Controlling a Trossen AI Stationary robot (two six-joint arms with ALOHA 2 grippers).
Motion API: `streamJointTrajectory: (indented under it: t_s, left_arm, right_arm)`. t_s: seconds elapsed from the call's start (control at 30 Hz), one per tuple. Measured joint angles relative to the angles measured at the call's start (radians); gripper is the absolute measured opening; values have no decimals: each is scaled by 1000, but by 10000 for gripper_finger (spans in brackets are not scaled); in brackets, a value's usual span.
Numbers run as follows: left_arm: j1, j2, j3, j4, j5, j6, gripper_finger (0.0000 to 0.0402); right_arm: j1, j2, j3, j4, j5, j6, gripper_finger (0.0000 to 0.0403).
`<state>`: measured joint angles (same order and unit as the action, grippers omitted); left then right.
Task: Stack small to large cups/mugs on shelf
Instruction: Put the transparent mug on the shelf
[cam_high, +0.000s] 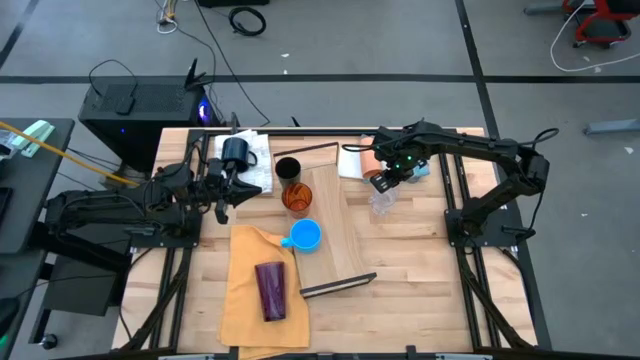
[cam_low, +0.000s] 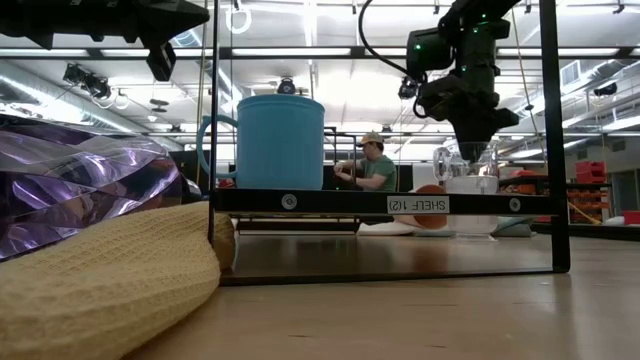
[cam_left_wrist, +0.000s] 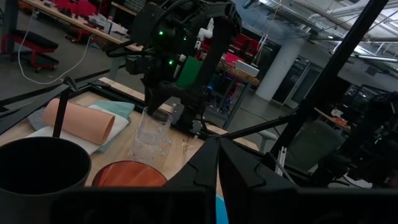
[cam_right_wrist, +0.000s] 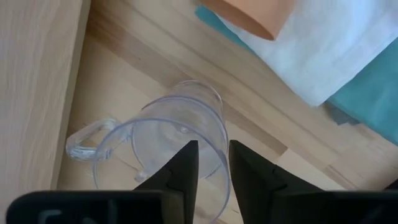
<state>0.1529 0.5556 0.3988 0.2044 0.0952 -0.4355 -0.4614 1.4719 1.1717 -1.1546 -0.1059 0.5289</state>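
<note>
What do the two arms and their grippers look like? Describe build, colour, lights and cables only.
Both arms are dark, nearly black, built of jointed segments. The right arm shows small green lights near its wrist and a black cable looping off it. Its gripper, the right gripper, has two flat, dark, tapered fingers. The left arm looks the same; the left gripper ends in matching dark wedge-shaped fingers.

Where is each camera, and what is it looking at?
High: above, looking down; both arms show.
Low: at tabletop height, facing the blue mug on the shelf; arms above.
Left wrist: past its shut fingers toward the right gripper.
Right wrist: its fingers pinch the clear cup rim.
Shared: that cup, in both wrist views.
</note>
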Motion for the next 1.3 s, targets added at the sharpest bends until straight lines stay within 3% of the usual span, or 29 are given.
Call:
streamJointTrajectory:
  t_s: [0.53, 0.9, 1.3]
  left_arm:
    - [0, 0, 0, 0, 0, -7, 23]
    - [0, 0, 0, 0, 0, -2, 20]
    - [0, 0, 0, 0, 0, 2, 18]
  right_arm:
    - [0, 0, 0, 1, 0, 1, 7]
    - [0, 0, 6, -10, -23, 8, 10]
    - [0, -2, 134, -62, -23, -14, 13]
